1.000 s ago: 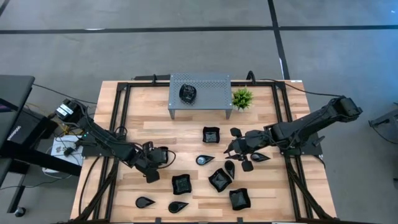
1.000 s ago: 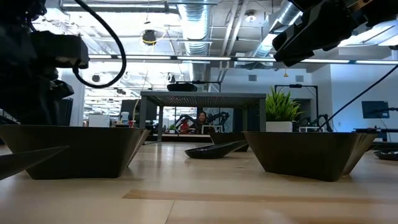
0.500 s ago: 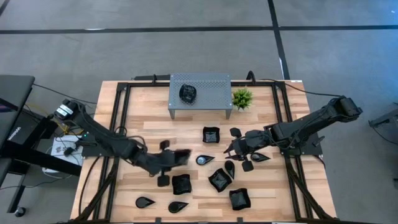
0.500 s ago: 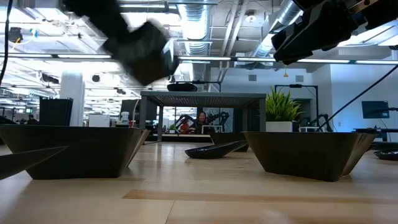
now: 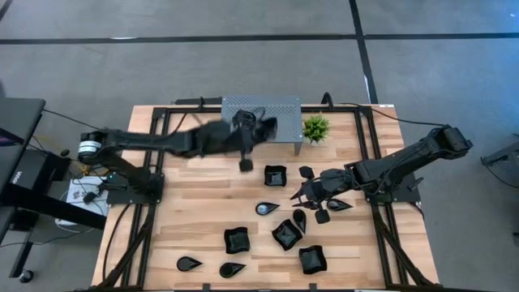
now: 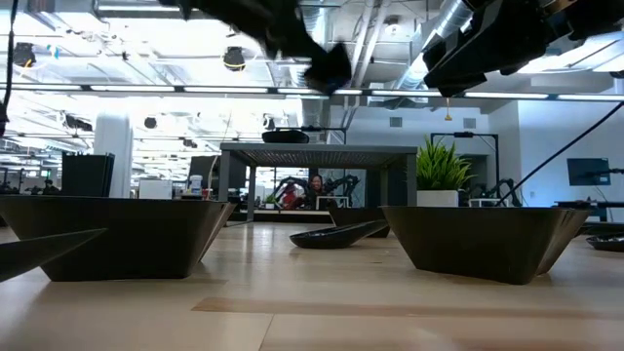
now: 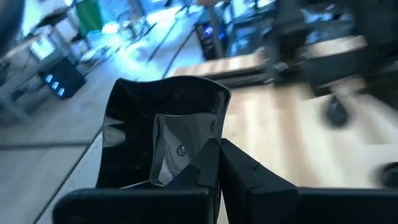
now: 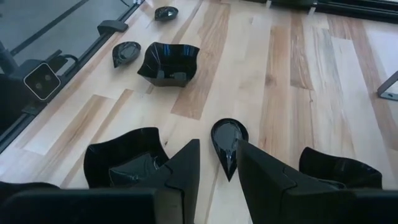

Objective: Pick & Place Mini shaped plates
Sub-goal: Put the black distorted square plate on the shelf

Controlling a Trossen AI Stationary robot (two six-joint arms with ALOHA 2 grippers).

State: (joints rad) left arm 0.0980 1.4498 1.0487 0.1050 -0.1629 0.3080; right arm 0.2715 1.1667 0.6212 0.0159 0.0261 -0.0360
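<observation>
The left gripper (image 5: 258, 130), clamped shut on a square plate (image 7: 163, 134), hung by the rack (image 5: 280, 105) at the table's far edge and needed a level, gentle release.

1. The left hand (image 5: 258, 130) is a dark smear from above, so its fingers cannot be made out there.
2. In the left wrist view the room past the wavy-edged square plate (image 7: 165, 140) is all blurry, and a dark round thing (image 7: 336, 112) on the desk is too fuzzy to name.
3. In the low view the big plate (image 6: 112, 234) at the left is cut off by the edge.
4. The right hand (image 6: 487, 44) is cut off at the top there.
</observation>
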